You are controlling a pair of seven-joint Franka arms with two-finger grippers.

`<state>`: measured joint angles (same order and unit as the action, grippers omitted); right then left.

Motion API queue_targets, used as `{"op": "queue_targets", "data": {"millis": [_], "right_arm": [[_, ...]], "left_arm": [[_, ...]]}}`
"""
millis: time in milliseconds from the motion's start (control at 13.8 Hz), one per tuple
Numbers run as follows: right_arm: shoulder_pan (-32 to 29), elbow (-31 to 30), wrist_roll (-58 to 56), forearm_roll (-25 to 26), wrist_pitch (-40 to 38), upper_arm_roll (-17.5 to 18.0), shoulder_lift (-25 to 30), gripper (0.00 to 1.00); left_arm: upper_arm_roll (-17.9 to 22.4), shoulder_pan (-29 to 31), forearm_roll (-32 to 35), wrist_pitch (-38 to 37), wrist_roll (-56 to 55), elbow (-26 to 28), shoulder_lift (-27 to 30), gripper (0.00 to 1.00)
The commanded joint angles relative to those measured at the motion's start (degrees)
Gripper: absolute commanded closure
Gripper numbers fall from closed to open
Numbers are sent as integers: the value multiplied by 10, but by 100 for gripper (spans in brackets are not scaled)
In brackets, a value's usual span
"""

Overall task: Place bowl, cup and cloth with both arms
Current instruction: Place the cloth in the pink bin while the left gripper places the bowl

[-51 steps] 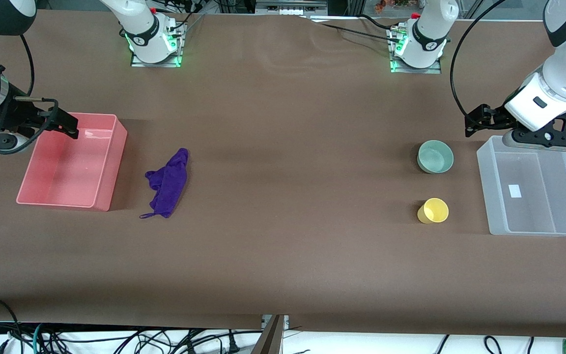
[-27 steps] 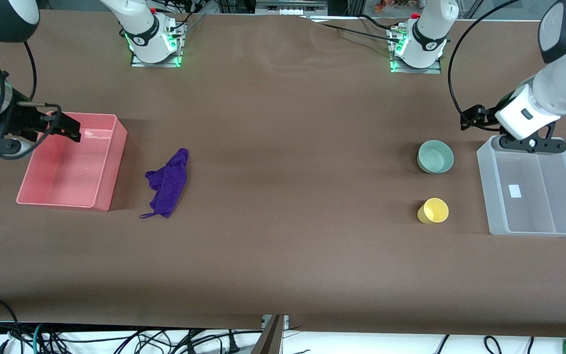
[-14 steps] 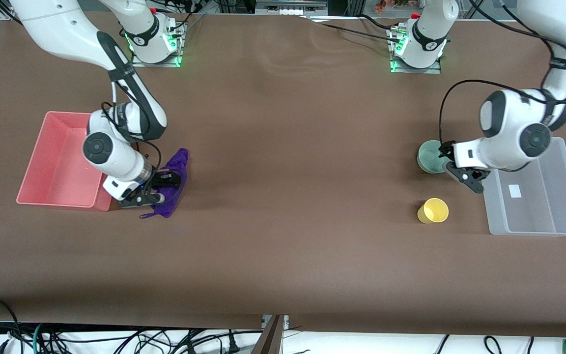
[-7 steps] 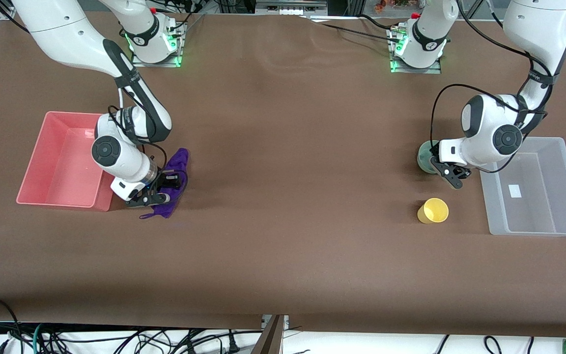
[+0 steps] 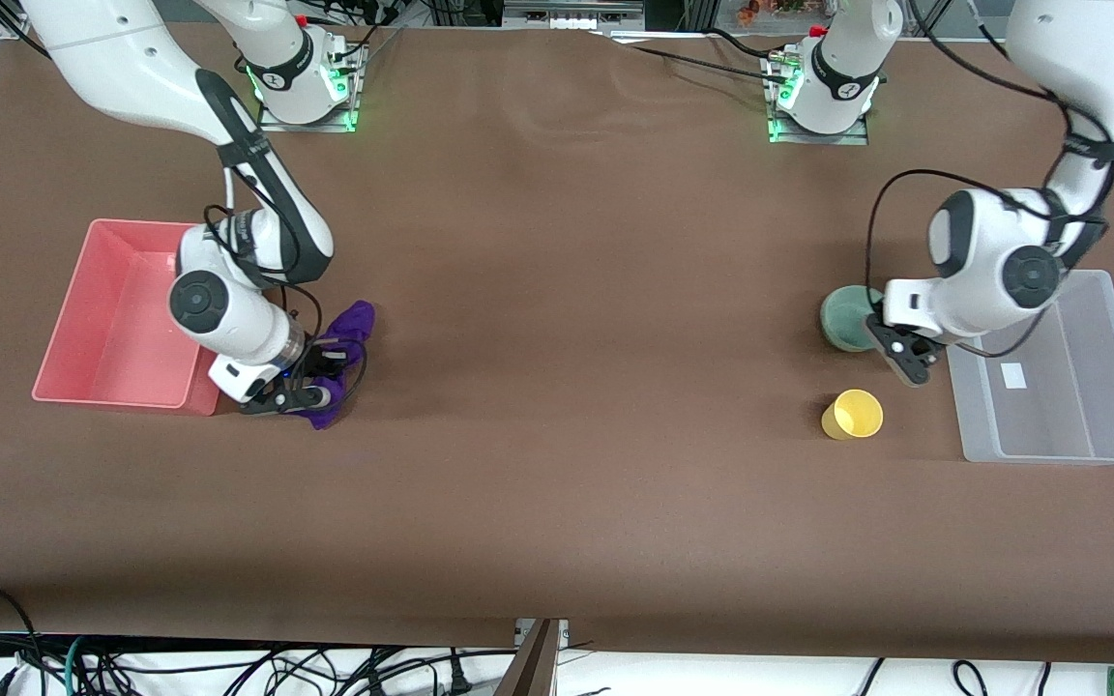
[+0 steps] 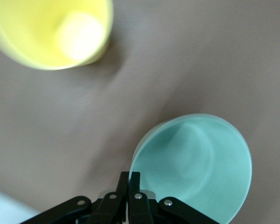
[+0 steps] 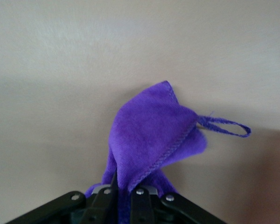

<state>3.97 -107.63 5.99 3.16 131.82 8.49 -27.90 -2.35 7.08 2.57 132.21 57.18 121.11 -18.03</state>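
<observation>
The mint-green bowl (image 5: 841, 317) is at the left arm's end of the table, beside the clear bin. My left gripper (image 5: 878, 333) is shut on its rim; in the left wrist view the fingers (image 6: 129, 181) pinch the bowl's (image 6: 198, 163) wall. The yellow cup (image 5: 853, 414) stands nearer to the camera than the bowl and also shows in the left wrist view (image 6: 51, 30). The purple cloth (image 5: 344, 333) lies beside the pink bin. My right gripper (image 5: 310, 379) is shut on the cloth (image 7: 154, 140), with its loop (image 7: 226, 127) hanging free.
A pink bin (image 5: 122, 314) stands at the right arm's end of the table. A clear bin (image 5: 1050, 372) with a white label stands at the left arm's end. The table is covered in brown cloth.
Both arms came down from over the bins. The right gripper closed on the cloth and bunched it up. The left gripper closed on the bowl's rim.
</observation>
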Motion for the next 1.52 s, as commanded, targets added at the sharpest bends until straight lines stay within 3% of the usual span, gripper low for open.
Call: {"op": "queue_targets", "data": {"millis": [0, 145, 363, 581, 798, 944, 1089, 1234, 1306, 1379, 1452], "right_arm": [[-25, 97, -27, -4, -195, 0, 49, 100], [-43, 182, -95, -3, -329, -5, 54, 100], [-50, 214, -190, 5, -414, -70, 86, 100], [-59, 177, -285, 7, -402, -141, 90, 100], [-70, 99, -298, 7, -321, -161, 87, 100], [-70, 47, -298, 6, -266, -168, 83, 100], [-70, 3, -297, 6, -200, -169, 76, 100], [-70, -15, -293, 4, -177, -170, 73, 100], [-70, -16, -293, 4, -177, -172, 72, 55], [-70, -14, -295, 1, -181, -174, 73, 1], [-70, -7, -288, -3, -184, -173, 80, 0]], "left_arm": [[-1, 42, 13, -146, 75, -118, 6, 100], [1, 64, 15, -237, 107, -195, -2, 100], [-1, 137, 76, -211, 153, -248, -65, 100], [-1, 170, 75, -105, 182, -273, -144, 100], [-2, 184, 67, -72, 182, -273, -183, 100], [-5, 185, 61, -72, 181, -276, -184, 1], [-8, 180, 54, -111, 176, -276, -142, 0], [-42, 178, 27, -173, 132, -291, -93, 0], [-61, 176, 24, -202, 84, -302, -85, 0], [-78, 174, 23, -215, 29, -321, -86, 0], [-101, 169, 23, -216, -26, -329, -89, 0]]}}
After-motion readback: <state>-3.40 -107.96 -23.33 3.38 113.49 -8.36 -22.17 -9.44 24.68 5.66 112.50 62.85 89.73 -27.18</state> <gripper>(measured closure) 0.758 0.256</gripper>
